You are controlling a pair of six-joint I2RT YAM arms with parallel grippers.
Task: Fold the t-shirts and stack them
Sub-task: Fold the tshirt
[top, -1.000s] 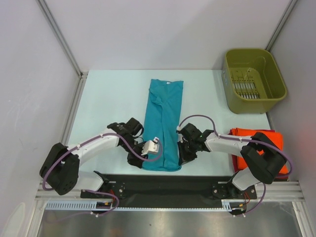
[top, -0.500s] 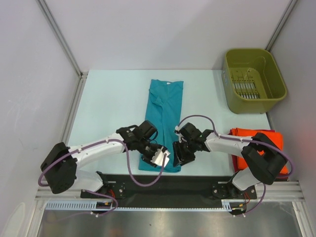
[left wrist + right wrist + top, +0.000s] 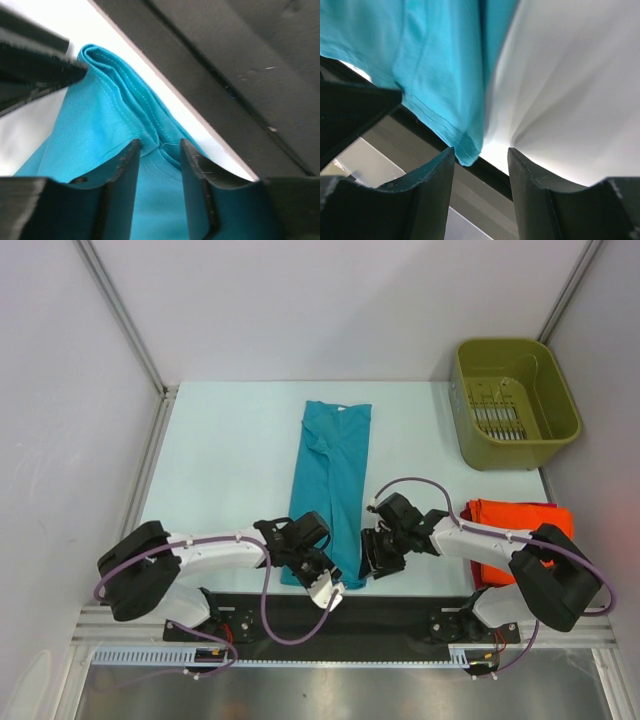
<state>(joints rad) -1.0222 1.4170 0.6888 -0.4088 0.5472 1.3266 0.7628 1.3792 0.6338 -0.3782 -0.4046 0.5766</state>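
Observation:
A teal t-shirt, folded lengthwise into a narrow strip, lies mid-table and reaches the near edge. My left gripper is over its near hem. In the left wrist view this gripper is open, its fingers astride the layered teal hem. My right gripper sits at the strip's near right corner. In the right wrist view it is open, with the teal corner just beyond its fingertips. An orange-red t-shirt lies folded at the right, partly under the right arm.
An olive-green bin stands at the back right. A black base plate runs along the table's near edge just below the teal hem. Grey walls close in the table on the left, the back and the right.
My left gripper has swung from the strip's left edge round to its near hem. The right gripper has opened and moved slightly nearer. The teal shirt lies as before.

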